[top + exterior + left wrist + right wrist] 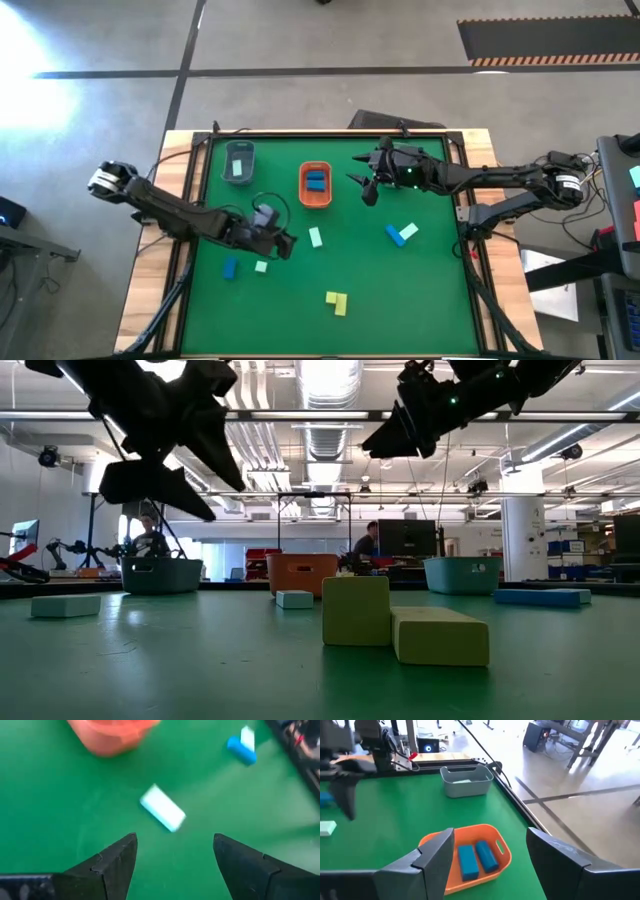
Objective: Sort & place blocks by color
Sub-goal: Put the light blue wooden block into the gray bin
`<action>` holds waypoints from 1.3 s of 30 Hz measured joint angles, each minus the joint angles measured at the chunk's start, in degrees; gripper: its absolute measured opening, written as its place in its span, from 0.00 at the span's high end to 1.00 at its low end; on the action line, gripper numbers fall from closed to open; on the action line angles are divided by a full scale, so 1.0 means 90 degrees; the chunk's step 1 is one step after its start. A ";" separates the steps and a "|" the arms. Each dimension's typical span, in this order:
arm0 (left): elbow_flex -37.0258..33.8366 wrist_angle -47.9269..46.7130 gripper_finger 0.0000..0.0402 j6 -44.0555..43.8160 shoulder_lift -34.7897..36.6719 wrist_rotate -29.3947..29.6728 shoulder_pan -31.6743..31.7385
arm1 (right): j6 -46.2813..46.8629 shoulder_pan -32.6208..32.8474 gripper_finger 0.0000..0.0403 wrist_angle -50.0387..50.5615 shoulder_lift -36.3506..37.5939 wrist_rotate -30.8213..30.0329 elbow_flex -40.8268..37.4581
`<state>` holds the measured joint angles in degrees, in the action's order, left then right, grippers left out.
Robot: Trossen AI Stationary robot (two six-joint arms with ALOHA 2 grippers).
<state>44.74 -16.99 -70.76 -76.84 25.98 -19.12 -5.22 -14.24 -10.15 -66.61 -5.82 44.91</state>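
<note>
Beside the orange tray point(315, 186), my spread left end effector point(284, 243) should straddle the mint block point(162, 814) squarely before pinching.

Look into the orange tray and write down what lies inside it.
Two blue blocks lie side by side on the floor of the orange tray. The right gripper hangs open to the right of it. The near wall hides part of the tray's floor.
</note>
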 joint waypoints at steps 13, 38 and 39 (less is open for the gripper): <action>0.0843 -0.0022 0.39 -0.1125 -0.1440 -0.1175 -0.0253 | -0.0572 -0.0002 0.41 -0.0002 0.0000 -0.0002 0.0000; 0.2247 -0.5802 0.39 -0.4830 -0.1455 -0.2970 -0.1826 | -0.0661 -0.0002 0.42 0.0097 0.0000 -0.0005 -0.0005; 0.2188 -0.5841 0.39 -0.4884 -0.1455 -0.2987 -0.1860 | -0.0659 -0.0002 0.42 0.0097 0.0000 -0.0005 -0.0005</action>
<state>64.43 -69.55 -114.71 -89.93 -0.90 -35.86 -11.16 -14.26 -9.28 -66.61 -5.87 44.86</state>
